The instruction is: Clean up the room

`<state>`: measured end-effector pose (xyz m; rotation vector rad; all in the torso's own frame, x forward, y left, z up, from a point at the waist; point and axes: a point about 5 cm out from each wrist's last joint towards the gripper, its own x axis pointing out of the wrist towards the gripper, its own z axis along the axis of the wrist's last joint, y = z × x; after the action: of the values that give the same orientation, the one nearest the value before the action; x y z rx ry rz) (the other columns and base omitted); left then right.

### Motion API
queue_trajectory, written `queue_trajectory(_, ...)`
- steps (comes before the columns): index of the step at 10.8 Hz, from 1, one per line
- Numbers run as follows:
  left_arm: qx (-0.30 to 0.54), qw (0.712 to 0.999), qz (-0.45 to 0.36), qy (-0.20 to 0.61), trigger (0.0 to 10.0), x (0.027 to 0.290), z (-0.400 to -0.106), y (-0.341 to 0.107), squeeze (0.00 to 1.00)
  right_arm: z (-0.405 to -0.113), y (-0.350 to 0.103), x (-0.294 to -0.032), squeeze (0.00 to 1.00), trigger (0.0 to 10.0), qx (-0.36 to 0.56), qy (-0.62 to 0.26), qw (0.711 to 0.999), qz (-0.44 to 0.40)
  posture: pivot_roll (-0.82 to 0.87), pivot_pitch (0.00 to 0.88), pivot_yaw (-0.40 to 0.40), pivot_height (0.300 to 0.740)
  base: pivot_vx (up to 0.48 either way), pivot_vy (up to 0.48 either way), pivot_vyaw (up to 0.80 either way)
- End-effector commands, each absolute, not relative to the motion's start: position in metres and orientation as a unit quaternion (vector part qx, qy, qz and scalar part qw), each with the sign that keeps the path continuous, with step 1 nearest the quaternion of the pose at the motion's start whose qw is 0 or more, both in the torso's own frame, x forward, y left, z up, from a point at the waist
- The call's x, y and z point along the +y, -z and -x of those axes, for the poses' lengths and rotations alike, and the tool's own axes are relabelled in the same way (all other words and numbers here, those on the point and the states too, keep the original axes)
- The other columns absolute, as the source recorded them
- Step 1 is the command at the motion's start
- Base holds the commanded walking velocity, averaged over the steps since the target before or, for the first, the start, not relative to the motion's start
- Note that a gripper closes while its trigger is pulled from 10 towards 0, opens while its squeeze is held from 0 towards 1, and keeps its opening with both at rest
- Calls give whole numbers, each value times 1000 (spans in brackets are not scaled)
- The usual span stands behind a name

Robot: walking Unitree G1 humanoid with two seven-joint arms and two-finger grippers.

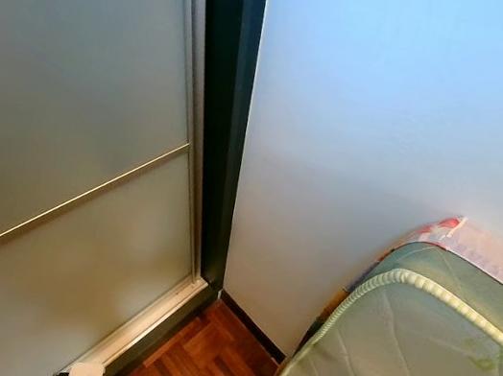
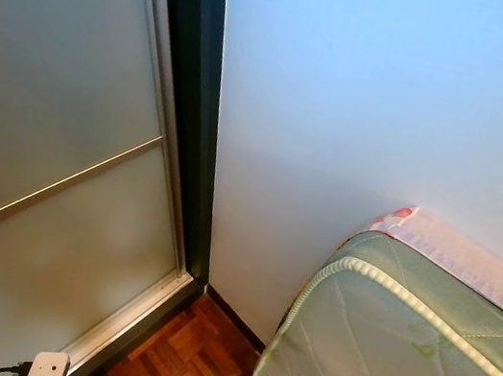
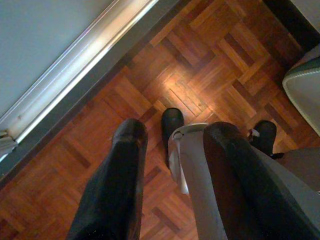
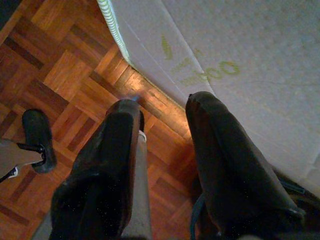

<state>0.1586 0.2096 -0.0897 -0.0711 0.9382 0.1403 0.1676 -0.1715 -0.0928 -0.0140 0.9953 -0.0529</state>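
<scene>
I look down on a wood parquet floor [image 1: 200, 369] where a green quilted mattress [image 1: 415, 363] rests on it, against the pale wall [image 1: 389, 125], beside a sliding door track [image 3: 75, 65].

Head stereo faces wall corner; wrist cameras face parquet floor [image 3: 210, 70]

The left gripper [image 3: 172, 137], fingers parted, hangs above parquet floor [image 3: 210, 65] beside a sliding-door track [image 3: 75, 65].

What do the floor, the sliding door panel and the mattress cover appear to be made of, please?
Floor: glossy wood parquet, short blocks in a basket-weave pattern.
Sliding door panel: probably frosted glass or acrylic, matte grey in a metal frame.
Mattress cover: quilted green fabric with corded piping.
</scene>
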Motion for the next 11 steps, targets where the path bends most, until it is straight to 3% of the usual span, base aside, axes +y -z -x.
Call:
queue_trajectory(1, 438, 898, 7, -50, 10000, 210, -199, 72, 0, -202, 74, -195, 0, 10000, 439, 79, 891, -86, -16, 0, 23, 740, 0, 0, 0)
queue_trajectory(3, 440, 896, 6, -50, 10000, 209, -198, 73, 0, -202, 74, -195, 0, 10000, 439, 80, 890, -88, -16, 0, 23, 740, 0, 0, 0)
queue_trajectory(8, 443, 895, 4, -53, 10000, 211, -196, 74, 0, -203, 74, -195, 0, 10000, 439, 81, 890, -90, -14, 0, 23, 740, -286, 0, 0)
queue_trajectory(11, 445, 894, 5, -57, 10000, 212, -195, 75, 0, -203, 74, -195, 0, 10000, 438, 83, 890, -93, -18, 0, 23, 740, 0, 0, 0)
